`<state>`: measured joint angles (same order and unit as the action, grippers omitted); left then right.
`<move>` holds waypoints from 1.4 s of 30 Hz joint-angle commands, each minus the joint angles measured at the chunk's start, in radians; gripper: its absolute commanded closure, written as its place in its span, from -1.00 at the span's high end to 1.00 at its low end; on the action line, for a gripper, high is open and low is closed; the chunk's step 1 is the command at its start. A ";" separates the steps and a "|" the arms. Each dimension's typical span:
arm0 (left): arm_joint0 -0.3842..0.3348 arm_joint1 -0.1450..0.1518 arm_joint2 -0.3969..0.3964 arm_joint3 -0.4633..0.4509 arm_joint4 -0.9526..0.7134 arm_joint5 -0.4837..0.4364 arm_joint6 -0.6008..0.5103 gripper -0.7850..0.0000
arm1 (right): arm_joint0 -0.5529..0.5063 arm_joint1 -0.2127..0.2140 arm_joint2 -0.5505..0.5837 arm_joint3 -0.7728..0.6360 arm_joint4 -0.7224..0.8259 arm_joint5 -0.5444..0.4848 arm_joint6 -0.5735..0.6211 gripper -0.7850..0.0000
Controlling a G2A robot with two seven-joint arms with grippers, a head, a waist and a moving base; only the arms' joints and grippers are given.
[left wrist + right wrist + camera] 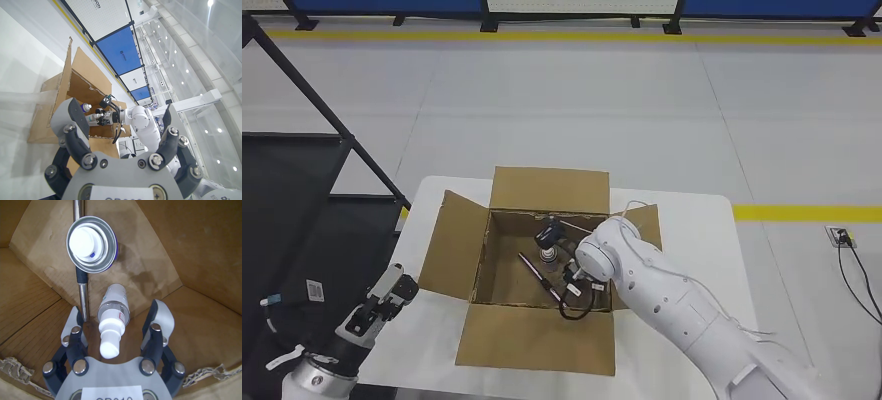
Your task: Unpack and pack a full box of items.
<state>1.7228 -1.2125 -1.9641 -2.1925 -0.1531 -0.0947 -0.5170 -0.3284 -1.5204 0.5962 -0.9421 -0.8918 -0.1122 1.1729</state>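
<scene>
An open cardboard box stands in the middle of the white table. My right gripper is down inside it, open, its fingers either side of an upright white spray bottle without touching it. Just beyond the bottle stands a spray can with a white nozzle. A metal rod with a black grip lies on the box floor beside them. In the top view the right gripper sits near the box's centre. My left gripper hangs open and empty off the box's left side.
The box's four flaps fold outward, with torn edges along the rim. Bare table lies left and right of the box. A black frame stands by the table's left edge.
</scene>
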 commanded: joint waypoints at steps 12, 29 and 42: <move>0.000 0.000 0.000 0.000 0.000 0.000 0.000 1.00 | -0.004 -0.008 0.027 0.010 -0.014 -0.014 -0.030 -1.00; 0.000 0.000 0.000 0.000 0.000 0.000 0.000 1.00 | -0.343 0.133 0.304 -0.822 -0.403 0.135 0.079 -1.00; 0.000 0.000 0.000 0.000 0.000 0.000 0.000 1.00 | -0.709 0.191 0.710 -1.335 -0.693 0.258 0.149 -1.00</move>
<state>1.7228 -1.2125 -1.9641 -2.1925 -0.1531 -0.0947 -0.5170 -1.0146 -1.3311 1.2628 -2.2756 -1.5905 0.1488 1.3126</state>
